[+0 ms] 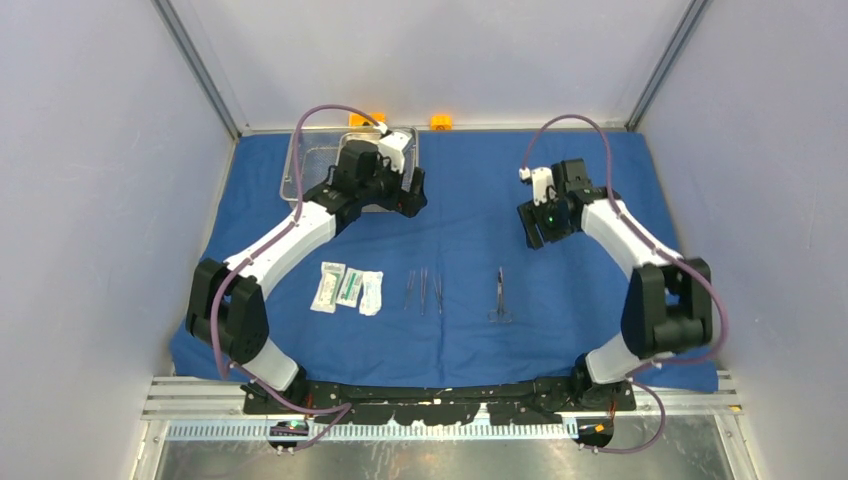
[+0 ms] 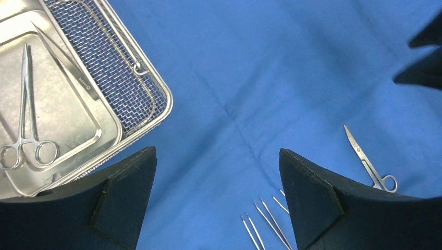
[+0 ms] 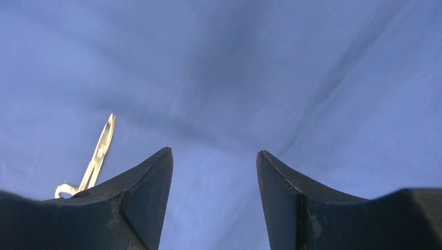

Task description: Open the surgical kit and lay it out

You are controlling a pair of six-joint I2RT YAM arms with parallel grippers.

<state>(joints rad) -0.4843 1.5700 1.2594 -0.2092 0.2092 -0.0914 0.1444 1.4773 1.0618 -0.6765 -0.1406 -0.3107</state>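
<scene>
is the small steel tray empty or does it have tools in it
Not empty. The left wrist view shows a ring-handled instrument and thin forceps lying in the steel tray, which sits inside the mesh basket.

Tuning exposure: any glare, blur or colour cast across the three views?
Top external: even light, sharp. Left wrist: sharp, mild sheen on the steel tray. Right wrist: dimmer, purplish cast on the blue cloth, scissors soft and glaring.
</scene>
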